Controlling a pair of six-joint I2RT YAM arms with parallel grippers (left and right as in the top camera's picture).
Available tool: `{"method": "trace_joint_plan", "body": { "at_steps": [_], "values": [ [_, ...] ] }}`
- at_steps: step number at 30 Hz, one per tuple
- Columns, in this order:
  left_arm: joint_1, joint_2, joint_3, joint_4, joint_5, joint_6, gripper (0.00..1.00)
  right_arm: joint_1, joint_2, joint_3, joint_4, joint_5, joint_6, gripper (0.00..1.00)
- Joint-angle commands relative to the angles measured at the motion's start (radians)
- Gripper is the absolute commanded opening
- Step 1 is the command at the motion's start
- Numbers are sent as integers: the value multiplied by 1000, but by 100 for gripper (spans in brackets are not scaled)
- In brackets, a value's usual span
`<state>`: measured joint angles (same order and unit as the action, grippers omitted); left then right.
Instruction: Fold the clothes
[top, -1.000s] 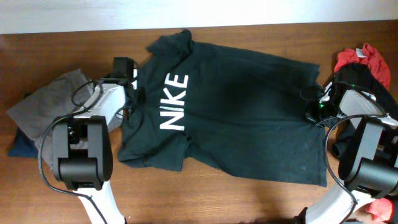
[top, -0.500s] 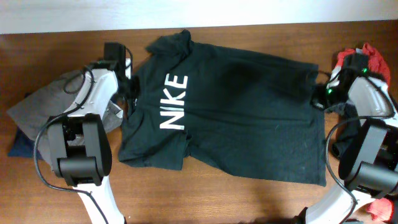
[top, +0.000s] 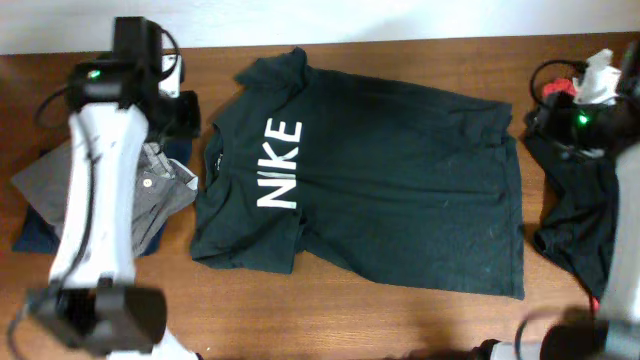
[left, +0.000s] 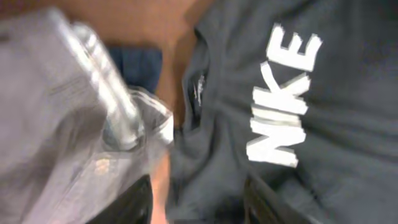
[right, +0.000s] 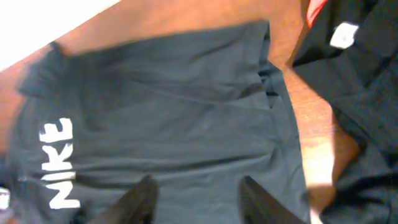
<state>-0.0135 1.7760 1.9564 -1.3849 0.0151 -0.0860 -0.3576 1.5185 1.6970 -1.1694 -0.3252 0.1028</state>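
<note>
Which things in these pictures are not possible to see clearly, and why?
Overhead: the left arm covers part of the grey shirt and navy garment.
Left wrist: blur makes the T-shirt neck label unreadable.
Right wrist: white tag on the black garment is too small to read.

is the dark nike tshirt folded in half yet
No, the very dark green-black fabric T-shirt with white NIKE letters lies spread open on the brown wooden table, both sleeves out.
</note>
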Motion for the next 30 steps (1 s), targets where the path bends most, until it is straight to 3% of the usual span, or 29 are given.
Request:
{"method": "trace_joint_plan", "body": {
  "at_steps": [1, 5, 10, 14, 22, 30],
  "values": [
    [5, -57, 11, -82, 73, -23, 51, -3, -91, 18, -42, -15, 2, 60],
    [-42, -64, -16, -211, 146, -22, 51, -3, -136, 18, -122, -8, 2, 66],
    [-192, -64, -160, -214, 134, -18, 51, -3, -131, 12, -160, -8, 6, 67],
    [-325, -64, -359, -118, 43, -67, 52, -3, -120, 11, -163, -7, 6, 70],
    [-411, -63, -663, 94, 68, -104, 55, -3, -32, 8, -168, -5, 10, 74],
    [-470, -63, -749, 204, 67, -103, 58, -3, 79, 8, -171, -24, 9, 73]
  ]
}}
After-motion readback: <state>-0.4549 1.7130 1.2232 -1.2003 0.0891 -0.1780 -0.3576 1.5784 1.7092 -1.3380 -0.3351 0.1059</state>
